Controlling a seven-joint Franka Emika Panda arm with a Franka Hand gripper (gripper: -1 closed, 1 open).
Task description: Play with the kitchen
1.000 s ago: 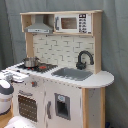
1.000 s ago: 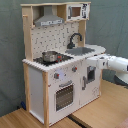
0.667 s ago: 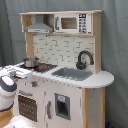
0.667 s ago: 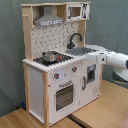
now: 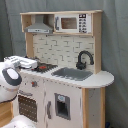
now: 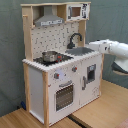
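Backdrop: grey curtain behind; I see the kitchen (image 6: 60, 65) standing on a wooden tabletop (image 6: 100, 112).
Tool: my tool (image 6: 93, 46) hovers in front of the counter; spread or closed, I cannot tell.
Progress: pot (image 6: 50, 56) on stove, oven shut; play barely begun, I judge.

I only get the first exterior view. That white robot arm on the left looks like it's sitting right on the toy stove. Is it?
Observer: Probably not. In the second exterior view the arm shows beside the sink end of the kitchen, so it likely hangs out in front of the counter.
Operator: Is anything on the stove? I can't make it out behind the arm.
Observer: A small metal pot stands on the stovetop.
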